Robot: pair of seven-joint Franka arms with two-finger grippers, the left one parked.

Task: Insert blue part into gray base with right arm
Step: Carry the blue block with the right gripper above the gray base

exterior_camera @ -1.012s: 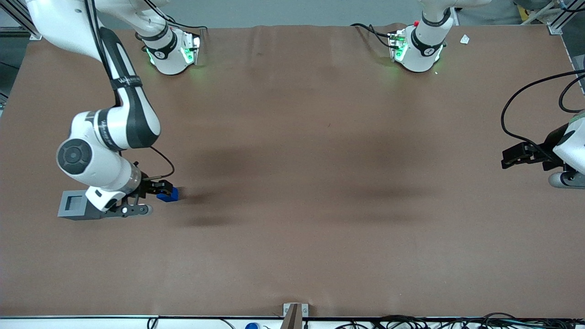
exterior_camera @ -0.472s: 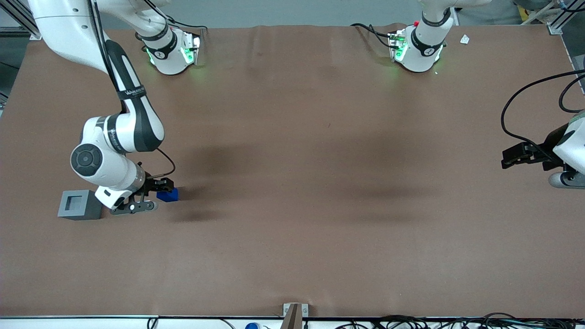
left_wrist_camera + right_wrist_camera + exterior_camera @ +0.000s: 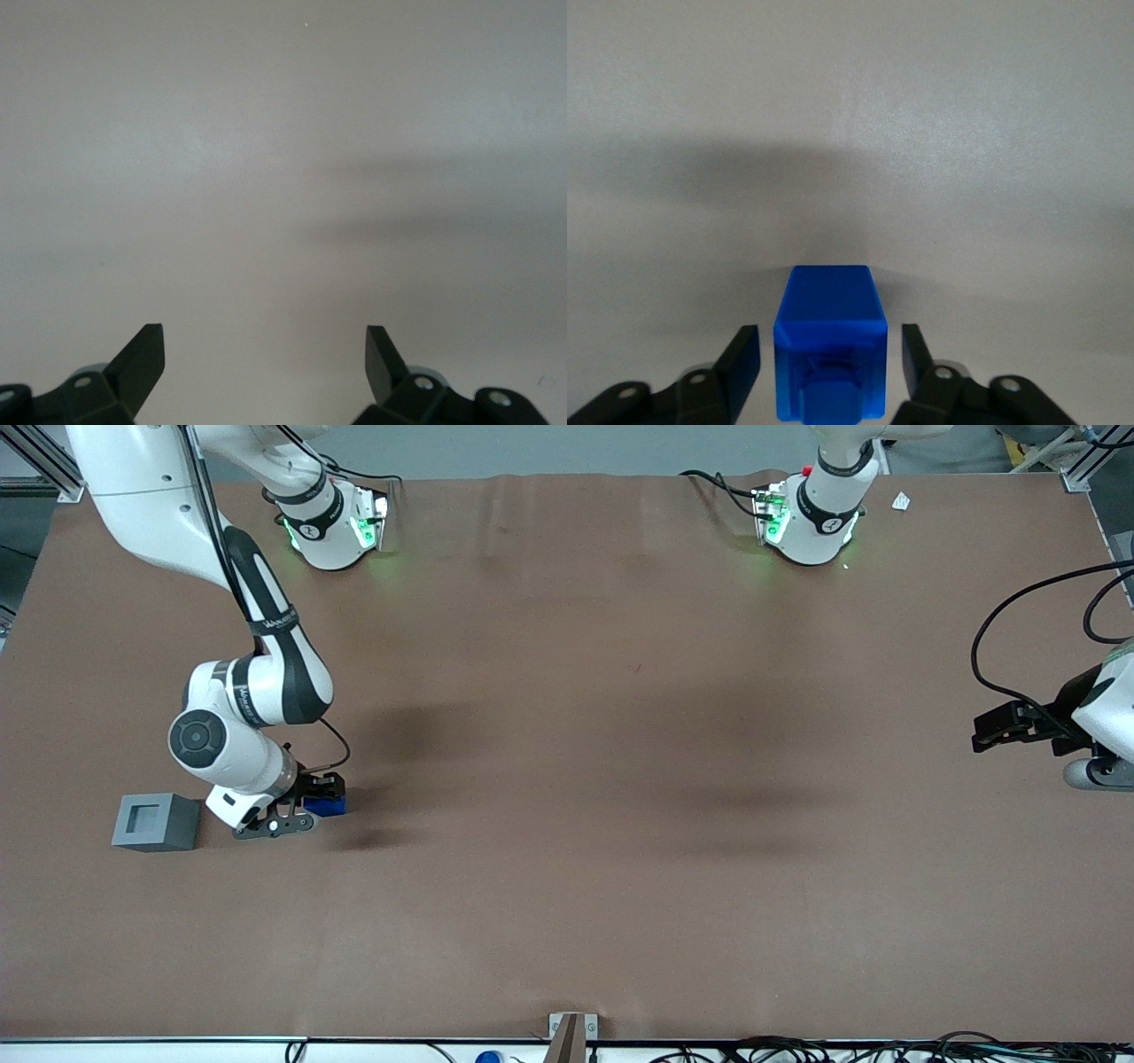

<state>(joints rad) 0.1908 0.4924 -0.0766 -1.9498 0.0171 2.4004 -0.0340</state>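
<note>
The blue part (image 3: pixel 329 804) lies on the brown table near the working arm's end. In the right wrist view the blue part (image 3: pixel 829 354) sits between my open fingers (image 3: pixel 741 363), with a small gap on each side. My gripper (image 3: pixel 314 796) is low over the part, at its level (image 3: pixel 830 376). The gray base (image 3: pixel 156 822) with its square socket stands on the table beside the gripper, farther toward the table's end, apart from the part.
The two arm bases (image 3: pixel 332 522) with green lights stand at the table's edge farthest from the front camera. Cables (image 3: pixel 797 1050) and a small bracket (image 3: pixel 571 1035) lie along the near edge.
My arm has come down toward the blue part. The gripper now straddles the part. The part and the base have not moved.
</note>
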